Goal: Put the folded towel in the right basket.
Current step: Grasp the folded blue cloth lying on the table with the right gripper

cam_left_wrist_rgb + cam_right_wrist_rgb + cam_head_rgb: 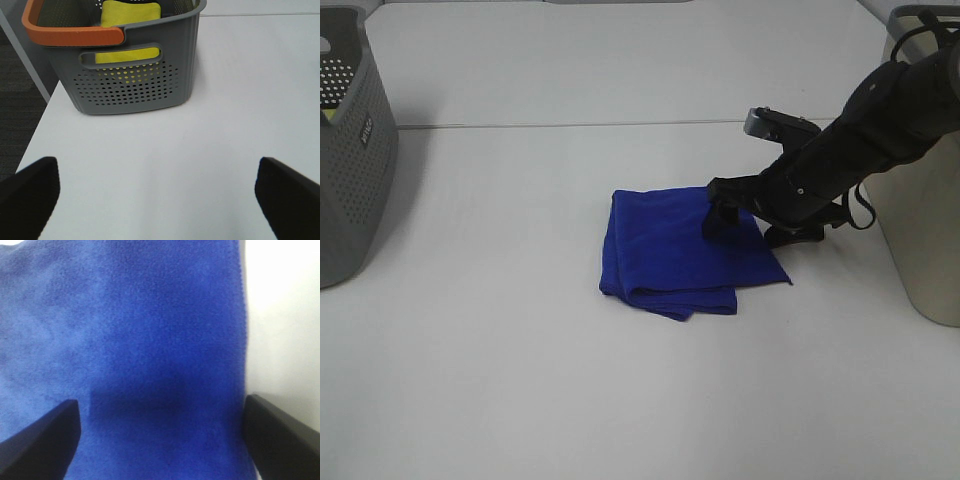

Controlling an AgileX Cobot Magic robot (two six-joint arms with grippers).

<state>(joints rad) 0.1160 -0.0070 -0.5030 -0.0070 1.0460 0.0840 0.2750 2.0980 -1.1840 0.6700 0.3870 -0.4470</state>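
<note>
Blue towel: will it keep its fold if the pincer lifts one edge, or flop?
Probably floppy: the towel is soft cloth in loose layers, so a one-edge lift likely unfolds it. Likely light; its fuzzy nap should grip the right pincer.

the towel (150,340) is soft, fleecy cloth with a matt, slightly fuzzy nap. the table (570,400) is smooth and matt. the left basket (135,85) is matt plastic punched with holes, and its handle (75,35) is smooth plastic with a faint sheen. the right basket (930,240) has a smooth, plain wall. the right gripper (160,440) has matt black fingers (45,440).
</note>
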